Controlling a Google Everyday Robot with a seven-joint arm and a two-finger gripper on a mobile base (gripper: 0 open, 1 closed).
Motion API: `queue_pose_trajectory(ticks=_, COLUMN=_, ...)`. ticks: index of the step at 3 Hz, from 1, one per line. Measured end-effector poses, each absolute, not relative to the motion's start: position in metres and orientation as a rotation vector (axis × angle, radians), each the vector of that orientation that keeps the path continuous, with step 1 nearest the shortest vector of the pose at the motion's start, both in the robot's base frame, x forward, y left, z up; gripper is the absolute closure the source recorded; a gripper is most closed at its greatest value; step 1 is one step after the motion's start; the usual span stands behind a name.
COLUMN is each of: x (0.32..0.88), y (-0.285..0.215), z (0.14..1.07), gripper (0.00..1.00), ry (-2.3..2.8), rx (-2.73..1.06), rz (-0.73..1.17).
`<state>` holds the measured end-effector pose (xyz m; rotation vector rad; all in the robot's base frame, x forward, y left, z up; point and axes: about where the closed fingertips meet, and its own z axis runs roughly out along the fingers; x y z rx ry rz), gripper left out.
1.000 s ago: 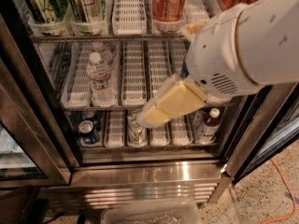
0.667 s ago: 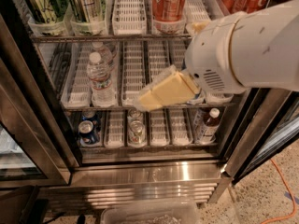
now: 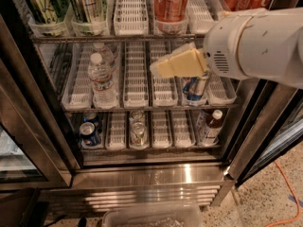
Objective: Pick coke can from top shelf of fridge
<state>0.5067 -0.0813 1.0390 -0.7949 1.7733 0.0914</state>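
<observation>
The gripper [image 3: 180,64] hovers before the middle rack [image 3: 142,91], below the coke can [image 3: 171,3] at the front edge of the top shelf [image 3: 130,11]. It is open. Best to rise, then approach level.

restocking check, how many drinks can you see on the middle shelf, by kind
water bottles: 2
blue-and-silver cans: 2
total on the middle shelf: 4
The gripper hangs in front of this shelf, partly covering the blue-and-silver cans, below the coke can.
</observation>
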Motion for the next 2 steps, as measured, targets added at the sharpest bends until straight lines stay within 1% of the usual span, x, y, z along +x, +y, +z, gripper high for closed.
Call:
queue_pose_trajectory(ticks=1, x=0.517, y=-0.094, z=1.046, gripper=0.00, ry=1.753, rx=-0.700, rz=0.052)
queue_pose_trajectory(ticks=2, x=0.513, y=-0.087, z=1.059, gripper=0.00, ry=1.709, rx=-0.663, rz=0.039)
